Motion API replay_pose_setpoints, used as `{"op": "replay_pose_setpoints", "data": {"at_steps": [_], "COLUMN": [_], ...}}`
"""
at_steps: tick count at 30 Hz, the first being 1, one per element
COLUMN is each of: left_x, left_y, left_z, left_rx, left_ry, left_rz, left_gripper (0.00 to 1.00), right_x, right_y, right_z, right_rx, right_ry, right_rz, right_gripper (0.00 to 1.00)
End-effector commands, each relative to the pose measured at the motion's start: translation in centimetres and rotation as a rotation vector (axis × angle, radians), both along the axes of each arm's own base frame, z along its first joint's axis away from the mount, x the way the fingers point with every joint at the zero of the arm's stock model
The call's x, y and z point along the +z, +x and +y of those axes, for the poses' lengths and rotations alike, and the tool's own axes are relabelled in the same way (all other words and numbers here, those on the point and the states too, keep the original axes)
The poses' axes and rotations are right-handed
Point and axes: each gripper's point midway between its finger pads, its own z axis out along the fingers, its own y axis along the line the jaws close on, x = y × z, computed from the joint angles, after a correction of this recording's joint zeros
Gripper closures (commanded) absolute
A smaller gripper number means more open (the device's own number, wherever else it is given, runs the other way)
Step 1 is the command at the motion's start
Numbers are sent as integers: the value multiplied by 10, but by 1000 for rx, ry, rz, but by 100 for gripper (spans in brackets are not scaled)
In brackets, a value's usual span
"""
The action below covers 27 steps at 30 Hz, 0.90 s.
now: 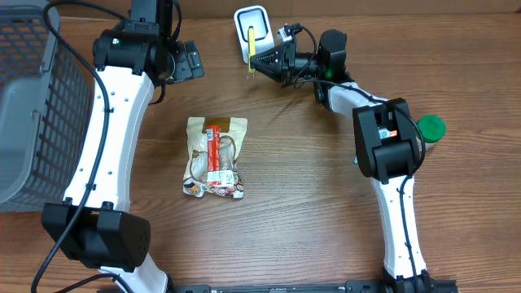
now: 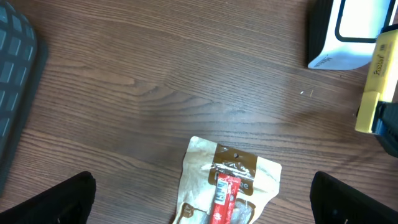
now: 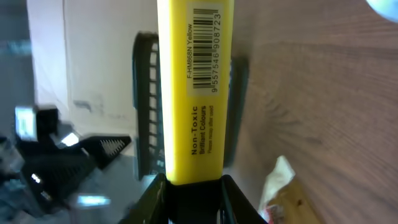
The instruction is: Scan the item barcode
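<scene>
Overhead, spotter to you: right gripper [image 1: 262, 59] clenched on the yellow highlighter [image 1: 251, 50], which overlaps the near edge of the white scanner [image 1: 251, 20] at the top of the table [image 1: 309, 203]. No barcode legible from up here.
Second spotter: Right wrist view gives you what that misses, the barcode [image 3: 206, 50] on the highlighter's label, facing the lens. I can't make out the scanner there.
Spotter: Left gripper [image 1: 189, 59]?
Second spotter: Released, jaws wide, holding nothing. Its wrist view shows you the snack packet [image 2: 227, 186] lying below it, scanner at top right.
</scene>
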Motion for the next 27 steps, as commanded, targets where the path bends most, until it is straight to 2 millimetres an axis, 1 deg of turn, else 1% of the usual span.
{"op": "replay_pose_setpoints", "data": {"at_steps": [1, 4, 6, 7, 9, 11, 13, 15, 20, 22, 23, 25, 27], "left_x": [19, 18, 19, 19, 18, 19, 18, 19, 19, 19, 19, 18, 19], "left_y": [-1, -1, -1, -1, -1, -1, -1, -1, -1, -1, -1, -1, -1], "left_z": [0, 0, 0, 0, 0, 0, 0, 0, 0, 0, 0, 0, 0], "left_rx": [-12, -12, -12, -12, -12, -12, -12, -12, -12, -12, -12, -12, -12], "left_ry": [6, 6, 6, 6, 6, 6, 6, 6, 6, 6, 6, 6, 6], "left_rz": [-46, -45, -46, -46, -45, -46, -45, -46, -46, -46, -46, -45, -46], "left_gripper": [0, 0, 0, 0, 0, 0, 0, 0, 0, 0, 0, 0, 0], "right_x": [20, 59, 84, 93, 102, 102, 97, 97, 106, 105, 100, 76, 52], "right_y": [10, 19, 25, 30, 37, 40, 40, 43, 63, 73, 78, 86, 89], "right_z": [0, -2, -4, -6, -8, -6, 0, 0, -15, -23, -24, -21, -15], "right_rx": [-43, -114, -167, -203, -260, -280, -279, -295, -432, -493, -518, -548, -550], "right_ry": [67, 199, 317, 369, 423, 438, 424, 434, 527, 554, 549, 487, 415], "right_rz": [235, 201, 233, 233, 223, 233, 263, 267, 271, 287, 313, 407, 498], "right_gripper": [97, 97, 97, 97, 97, 97, 97, 97, 97, 97, 97, 97, 96]}}
